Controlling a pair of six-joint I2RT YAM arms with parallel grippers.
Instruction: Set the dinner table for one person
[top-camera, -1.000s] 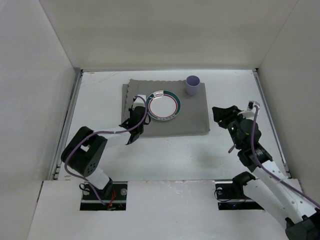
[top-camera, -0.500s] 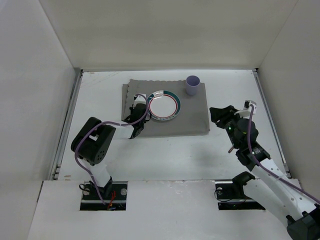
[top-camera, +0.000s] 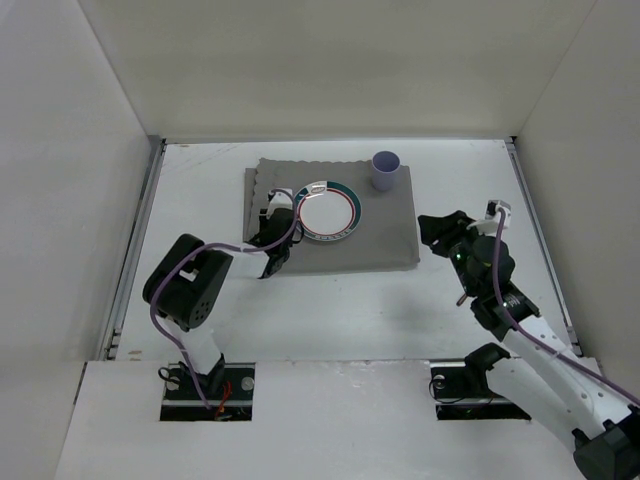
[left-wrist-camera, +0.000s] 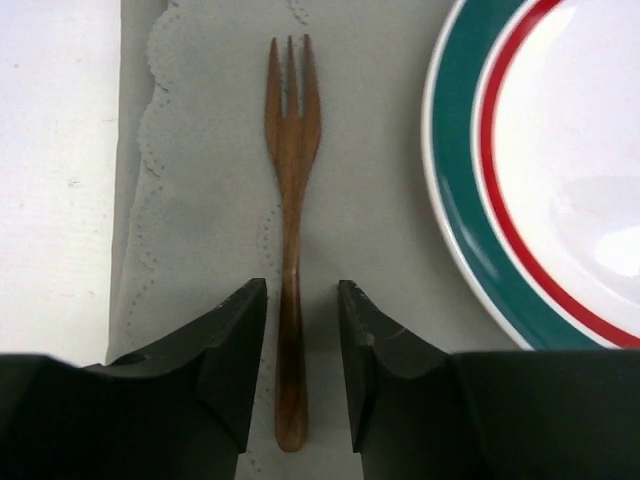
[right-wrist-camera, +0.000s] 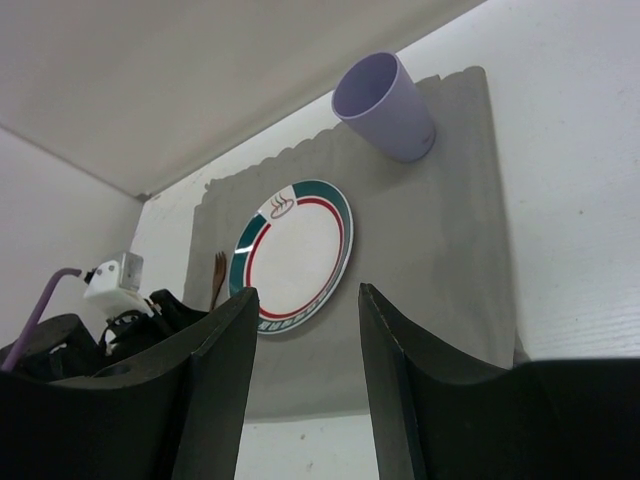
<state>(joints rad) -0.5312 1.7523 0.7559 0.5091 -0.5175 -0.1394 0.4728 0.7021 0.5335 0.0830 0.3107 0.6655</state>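
The table (top-camera: 350, 310) fills the middle of the top view, the mat (left-wrist-camera: 200, 200) at its upper centre. Lower centre in the left wrist view, the left gripper (left-wrist-camera: 300, 300) stands parted astride the fork (left-wrist-camera: 292, 150) handle, seemingly not touching it. The right gripper (right-wrist-camera: 307, 295) is spread and empty, right of the mat.

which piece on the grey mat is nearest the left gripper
The wooden fork: its handle lies between the left gripper's open fingers. The plate lies to its right, and the purple cup stands at the mat's far right corner.
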